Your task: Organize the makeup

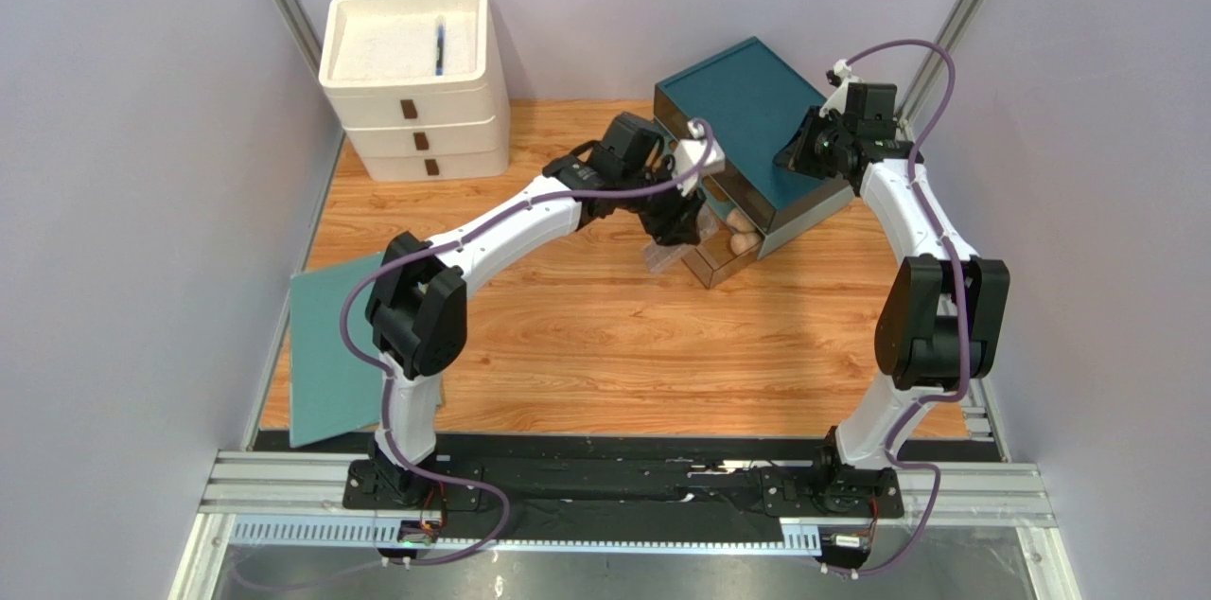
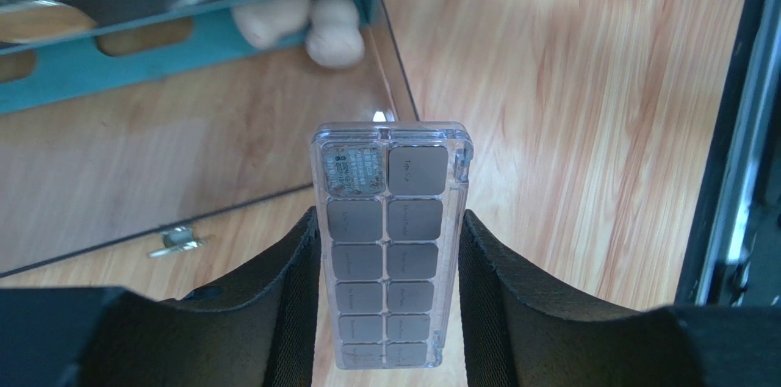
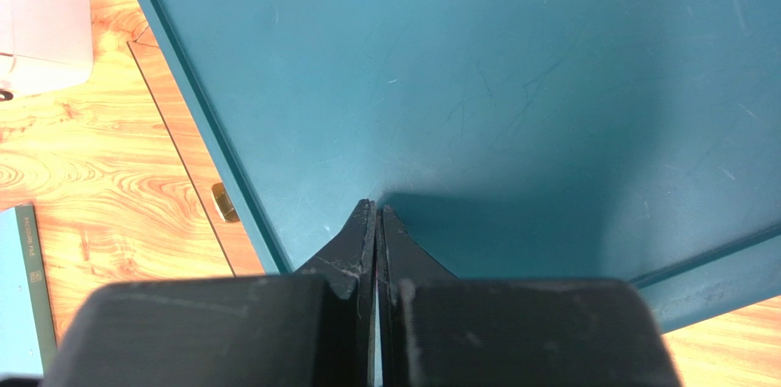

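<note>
A: Where is the gridded palette?

B: It sits clamped by its long edges between the two fingers of the left gripper. Its far end points away from the wrist, towards the open front of the teal box. It hangs above the wooden table and is not yet inside anything.

A: And the rest of the makeup?

B: Two beige sponges lie touching each other in the box's pulled-out drawer, just beyond the palette's tip. Whatever else is in there is too dim to name.

A: What is the right gripper doing?

B: Its fingers are pressed together with nothing between them, and their tips rest on the box's teal lid. It looks as though that arm is steadying the box.

A: So which step is this?

B: By the look of it, the palette is being carried in for stowing, with the sponges already put away. The white drawer unit at the far left plays no part here.

A: What does the next move call for?

B: Probably a move over the pulled-out drawer, then a lowering into it from above, aimed beside the sponges so they are not shoved aside. The palette is wide but the drawer is open at the top, so it can go in from above, and the fingers should part only once it rests on the drawer floor
</note>
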Tool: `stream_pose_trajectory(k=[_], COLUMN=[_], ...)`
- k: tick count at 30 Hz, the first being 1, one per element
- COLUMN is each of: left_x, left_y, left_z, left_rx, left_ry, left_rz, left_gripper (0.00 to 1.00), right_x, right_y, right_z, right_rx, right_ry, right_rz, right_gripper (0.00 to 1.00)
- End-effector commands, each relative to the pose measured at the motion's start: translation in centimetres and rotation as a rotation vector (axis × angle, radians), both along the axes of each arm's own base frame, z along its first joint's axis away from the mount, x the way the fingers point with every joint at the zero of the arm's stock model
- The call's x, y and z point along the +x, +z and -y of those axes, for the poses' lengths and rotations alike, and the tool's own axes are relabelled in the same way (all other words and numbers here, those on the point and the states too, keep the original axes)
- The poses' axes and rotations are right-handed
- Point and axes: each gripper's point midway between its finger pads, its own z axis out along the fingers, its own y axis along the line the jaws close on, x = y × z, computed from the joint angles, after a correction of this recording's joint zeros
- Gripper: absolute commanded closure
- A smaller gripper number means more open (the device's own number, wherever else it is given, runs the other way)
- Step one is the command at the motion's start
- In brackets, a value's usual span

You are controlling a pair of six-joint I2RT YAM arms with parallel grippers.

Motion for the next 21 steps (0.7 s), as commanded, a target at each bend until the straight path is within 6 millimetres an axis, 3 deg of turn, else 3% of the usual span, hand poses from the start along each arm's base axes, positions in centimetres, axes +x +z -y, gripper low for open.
stream_pose_trajectory(k=[1, 6, 14, 21], left_x=[3.1, 6.0, 10.5, 13.9], left_y=[8.7, 10.3, 8.6, 6.7], left_z=[2.0, 3.0, 3.7, 2.0], left_rx=[-0.342, -0.516, -0.649, -0.65], left_ry=[0.071, 0.164, 0.425, 0.699], left_rz=[-0.002, -0.094, -0.246, -0.254], left_gripper=[1.0, 1.0, 1.0, 1.0], right_x=[-7.0, -7.1, -7.0, -6.9], right_y=[-8.6, -8.8, -9.0, -9.3], right_z=[0.4, 0.4, 0.4, 0.4], right_rx=[-0.046, -0.047, -0.047, -0.048], right_ry=[0.001, 0.004, 0.008, 0.01], right_rz=[-0.384, -0.386, -0.388, -0.395], right_gripper=[1.0, 1.0, 1.0, 1.0])
